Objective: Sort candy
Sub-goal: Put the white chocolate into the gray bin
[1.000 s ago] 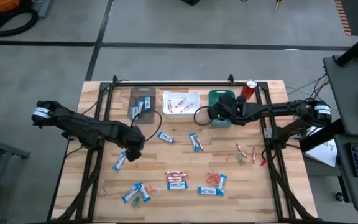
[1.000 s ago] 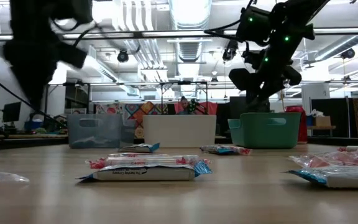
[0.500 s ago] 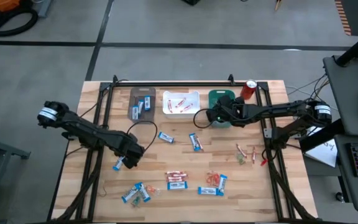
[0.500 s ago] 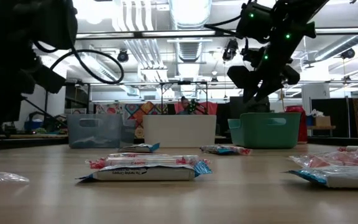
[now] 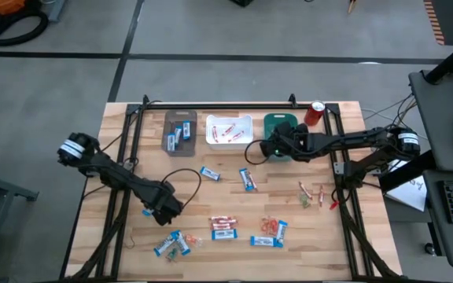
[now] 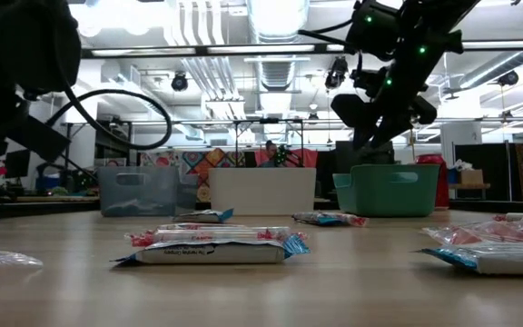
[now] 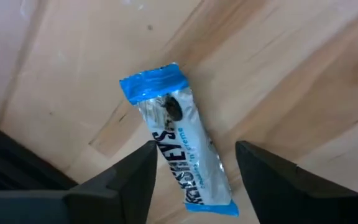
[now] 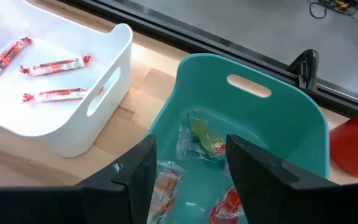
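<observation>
Wrapped candy lies scattered over the wooden table (image 5: 132, 157). My left gripper (image 7: 196, 147) points down, open, at the table's left. Its fingers stand on either side of a blue-and-white bar (image 7: 180, 144) that lies flat on the wood; in the high view only the bar's tip (image 5: 145, 211) shows beside that gripper (image 5: 163, 210). My right gripper (image 8: 190, 142) hangs open and holds nothing above the teal bin (image 8: 253, 118), where several wrapped pieces (image 8: 204, 140) lie. In the high view the right gripper (image 5: 276, 147) is just right of centre.
A grey bin (image 5: 179, 132) with blue bars, a white bin (image 5: 228, 130) with three red-and-white bars (image 8: 51, 65) and a red can (image 5: 315, 112) line the far edge. Loose bars (image 5: 247, 179) and orange pieces (image 5: 313, 192) lie mid-table and near the front.
My left gripper has come down and moved toward the table's near edge, ending over the blue-and-white bar at the left. The bar has stayed where it lay.
</observation>
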Robot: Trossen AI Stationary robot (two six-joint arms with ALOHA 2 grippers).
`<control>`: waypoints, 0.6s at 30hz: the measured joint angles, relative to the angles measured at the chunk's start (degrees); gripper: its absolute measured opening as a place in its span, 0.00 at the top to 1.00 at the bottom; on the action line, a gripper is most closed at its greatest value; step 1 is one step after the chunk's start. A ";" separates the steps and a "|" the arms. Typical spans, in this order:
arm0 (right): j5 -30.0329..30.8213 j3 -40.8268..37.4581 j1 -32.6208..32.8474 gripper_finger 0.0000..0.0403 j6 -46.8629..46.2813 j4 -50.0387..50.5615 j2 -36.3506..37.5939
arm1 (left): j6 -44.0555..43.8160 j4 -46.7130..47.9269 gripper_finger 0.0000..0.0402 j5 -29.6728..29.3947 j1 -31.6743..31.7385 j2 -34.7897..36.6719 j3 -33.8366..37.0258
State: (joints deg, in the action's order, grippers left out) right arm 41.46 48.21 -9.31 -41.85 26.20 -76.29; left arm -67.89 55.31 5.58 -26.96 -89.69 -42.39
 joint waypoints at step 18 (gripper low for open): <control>-1.07 0.00 4.19 0.55 -0.13 -0.09 0.00 | 7.94 -1.84 0.98 -1.56 -0.14 5.03 0.13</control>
State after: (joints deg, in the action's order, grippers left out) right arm 40.38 48.21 -5.12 -41.98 26.11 -76.29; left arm -59.95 53.47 4.03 -27.10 -84.65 -42.26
